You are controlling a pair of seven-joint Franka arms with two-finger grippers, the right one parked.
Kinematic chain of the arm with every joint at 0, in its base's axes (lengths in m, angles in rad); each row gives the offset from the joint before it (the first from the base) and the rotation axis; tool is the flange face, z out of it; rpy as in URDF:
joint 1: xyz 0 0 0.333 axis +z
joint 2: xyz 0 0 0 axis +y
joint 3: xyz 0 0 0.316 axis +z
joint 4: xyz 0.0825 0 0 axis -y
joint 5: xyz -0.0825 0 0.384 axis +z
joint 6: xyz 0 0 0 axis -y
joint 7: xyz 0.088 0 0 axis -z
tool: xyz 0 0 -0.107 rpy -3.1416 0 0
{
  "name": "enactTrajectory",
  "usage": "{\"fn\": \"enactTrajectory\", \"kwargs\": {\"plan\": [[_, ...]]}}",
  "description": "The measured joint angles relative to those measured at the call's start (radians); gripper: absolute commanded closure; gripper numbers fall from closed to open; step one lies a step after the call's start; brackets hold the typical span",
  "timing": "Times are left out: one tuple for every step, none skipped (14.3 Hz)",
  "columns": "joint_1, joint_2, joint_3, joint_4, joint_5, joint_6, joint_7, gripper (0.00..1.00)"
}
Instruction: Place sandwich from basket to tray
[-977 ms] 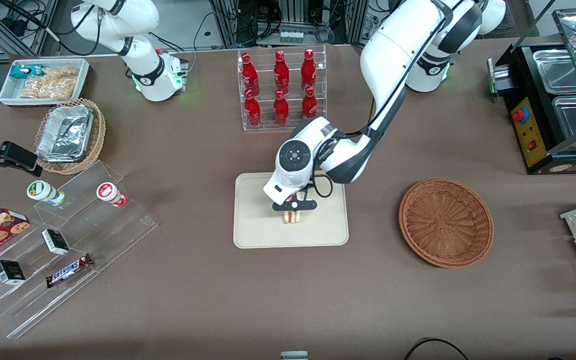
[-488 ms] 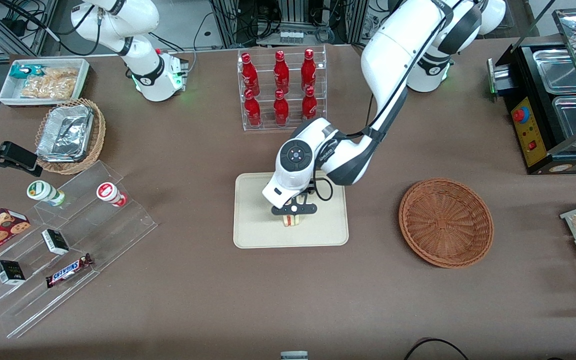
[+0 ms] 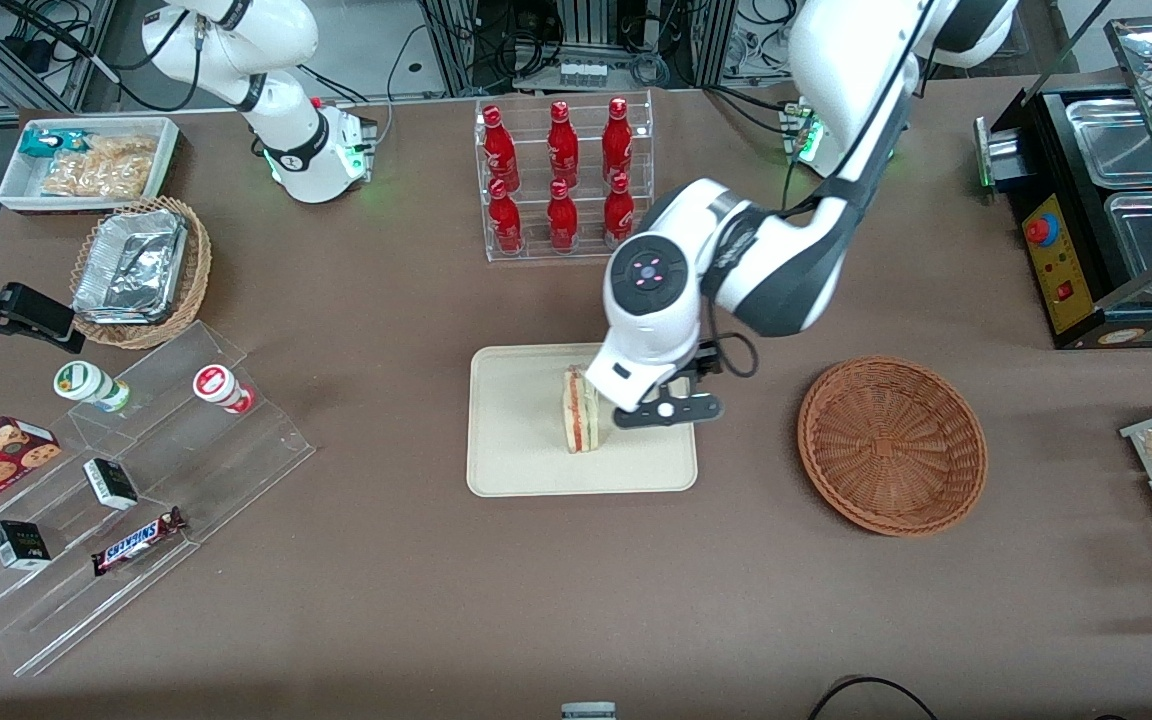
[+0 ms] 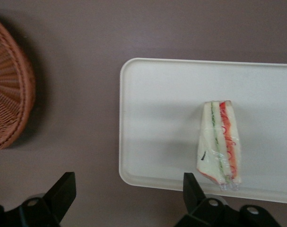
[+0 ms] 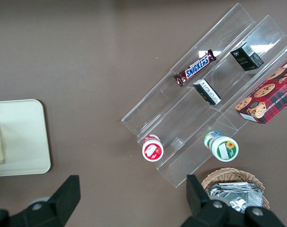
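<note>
The small white-bread sandwich wedge (image 3: 581, 410) is sitting on the flat cream plastic tray (image 3: 516, 450); the round brown wicker basket (image 3: 891, 445) is lying bare. The claw (image 3: 664, 410) is hanging wide apart, holding nothing.

a robotics lab staged as a snack shop. brown-covered desk (image 3: 386, 600) laid out like a store counter: clear rack of red bottles (image 3: 563, 175), stepped acrylic display (image 3: 126, 490) with candy bars and small boxes, black food warmer (image 3: 1106, 210) with steel pans. cable bundles and equipment racks (image 3: 586, 40) along the desk's edge farthest from the front camera.
</note>
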Motion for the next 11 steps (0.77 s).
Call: {"fn": "enactTrajectory", "kwargs": {"plan": [[0.024,-0.02,0.002,-0.015,0.0,-0.008,0.009,0.0],[0.049,-0.035,0.003,-0.036,0.0,-0.008,0.028,0.0],[0.074,-0.049,0.004,-0.058,0.0,-0.008,0.048,0.0],[0.1,-0.061,0.004,-0.08,-0.001,-0.008,0.069,0.0],[0.125,-0.076,0.005,-0.102,-0.002,-0.008,0.096,0.0],[0.152,-0.096,0.006,-0.128,-0.008,-0.008,0.125,0.0],[0.182,-0.12,0.006,-0.154,-0.025,-0.008,0.16,0.0],[0.211,-0.148,0.006,-0.18,-0.045,-0.01,0.195,0.0],[0.242,-0.178,0.007,-0.203,-0.06,-0.024,0.226,0.0],[0.272,-0.206,0.007,-0.219,-0.073,-0.049,0.261,0.0],[0.301,-0.232,0.008,-0.229,-0.086,-0.078,0.305,0.0]]}}
